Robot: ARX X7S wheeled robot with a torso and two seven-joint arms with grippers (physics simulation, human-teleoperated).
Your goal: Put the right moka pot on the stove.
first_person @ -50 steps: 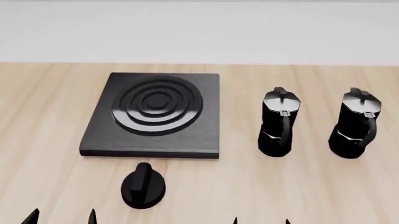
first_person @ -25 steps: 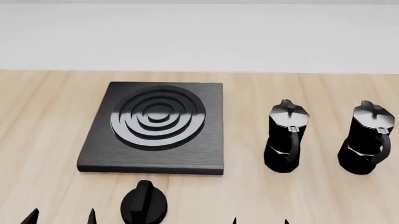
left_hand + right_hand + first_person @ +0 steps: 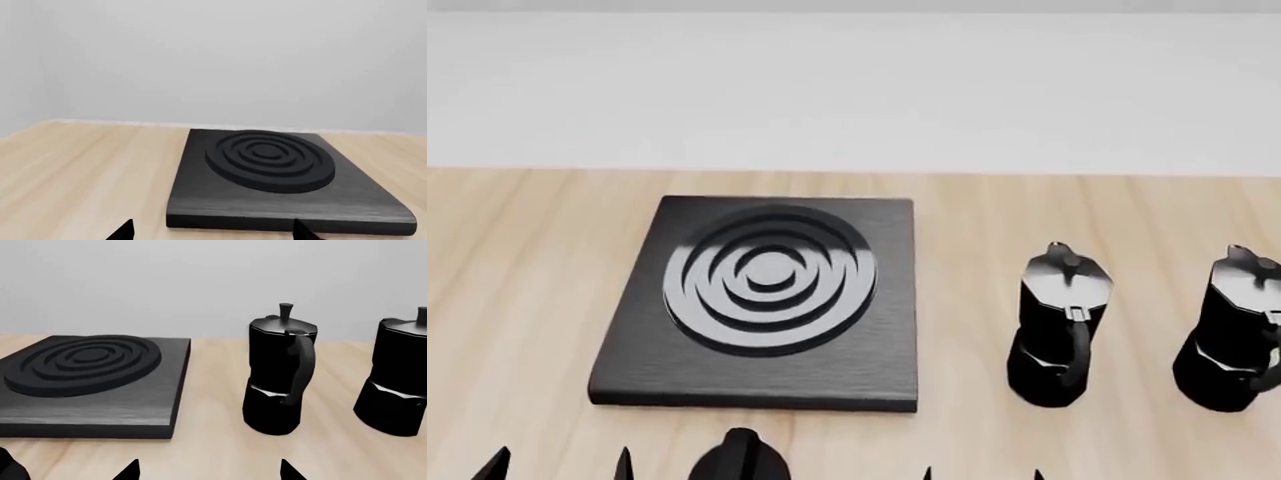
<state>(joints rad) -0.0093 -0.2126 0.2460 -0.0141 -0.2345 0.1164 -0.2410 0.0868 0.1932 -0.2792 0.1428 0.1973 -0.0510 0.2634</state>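
Right moka pot (image 3: 1238,330) upright on pale wooden table (image 3: 521,300), beside its twin (image 3: 1060,325); stove (image 3: 761,300) well apart; plain grey wall (image 3: 854,90) behind; both grippers' fingertips spread, empty.

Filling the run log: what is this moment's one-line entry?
right moka pot: on table, ungrasped | stove: bare | left claw: open | right claw: open

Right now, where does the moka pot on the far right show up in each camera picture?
Head view: the right moka pot stands at the right edge, cut off, beside the other moka pot.
Right wrist view: the same pot is at the right edge, partly out of frame.
Left wrist view: not in it.
Shared landmark: the stove, seen in all three views, as in the left wrist view and the right wrist view.
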